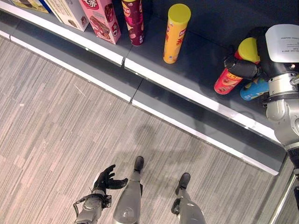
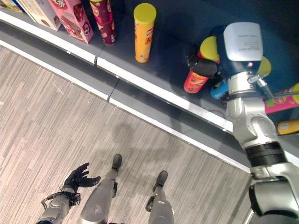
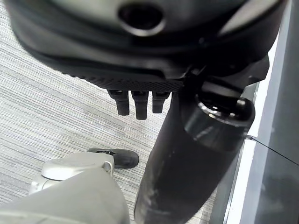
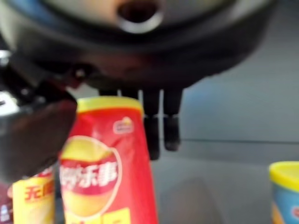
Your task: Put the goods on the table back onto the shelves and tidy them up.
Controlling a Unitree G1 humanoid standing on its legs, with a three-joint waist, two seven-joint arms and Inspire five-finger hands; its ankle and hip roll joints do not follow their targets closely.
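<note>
A red chip can [image 1: 227, 81] with a yellow lid [image 1: 249, 49] leans tilted on the dark shelf [image 1: 196, 56]. My right hand [image 1: 242, 68] is shut on it, the thumb across its front and the fingers [image 4: 159, 126] behind it. In the right wrist view the red can [image 4: 107, 163] stands between the thumb and those fingers. A blue can [image 1: 253, 88] stands just beside the hand. A yellow can [image 1: 176, 32] stands upright to the left. My left hand [image 1: 106, 179] hangs open low over the floor.
A dark red can [image 1: 134, 21], a pink box [image 1: 103, 18] and a pale box [image 1: 70, 11] stand further left on the shelf. The shelf has a white front edge [image 1: 187, 91] and a lower ledge. A pink can [image 2: 280, 102] and another yellow can [image 2: 287, 126] stand at the right.
</note>
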